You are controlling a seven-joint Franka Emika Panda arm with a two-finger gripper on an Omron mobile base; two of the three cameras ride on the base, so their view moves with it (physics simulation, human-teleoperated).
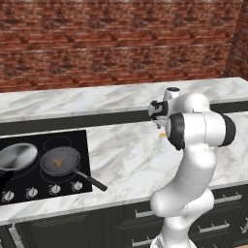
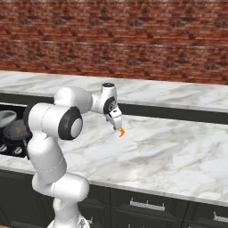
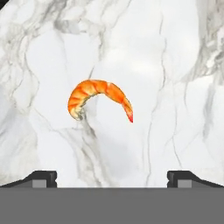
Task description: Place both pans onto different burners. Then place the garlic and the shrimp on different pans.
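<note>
Hand: my hand (image 2: 116, 126) hangs just above the shrimp with its fingers spread wide, gripping nothing. In the hand view the two finger tips (image 3: 41, 178) stand far apart at the bottom edge, the shrimp between and ahead of them.

Shrimp: the shrimp (image 3: 97, 98) lies flat on the marble worktop (image 2: 169, 147), well to the right of the cooktop (image 1: 29, 164). It is a bright orange curve, thick at the head end and tapering to a reddish tail.

Pans: the silver pan (image 1: 17, 156) and the darker pan (image 1: 60, 161) both sit on the cooktop, side by side, each apparently over its own burner, so I judge the first half done.

Garlic: a pale tan lump, which I take for the garlic (image 1: 58, 162), rests in the darker pan. That leaves the silver pan for the shrimp.

Handling: I expect the shrimp to be very light, small and somewhat soft, with a smooth rounded back that could squirt out of a hard pinch.

Where to grip: I would close across the thick middle of the arc, not the thin tail, with the fingers squared to the body.

Risk: it lies low on the worktop, so I must come down nearly to the marble, or the fingers may close above it.
</note>
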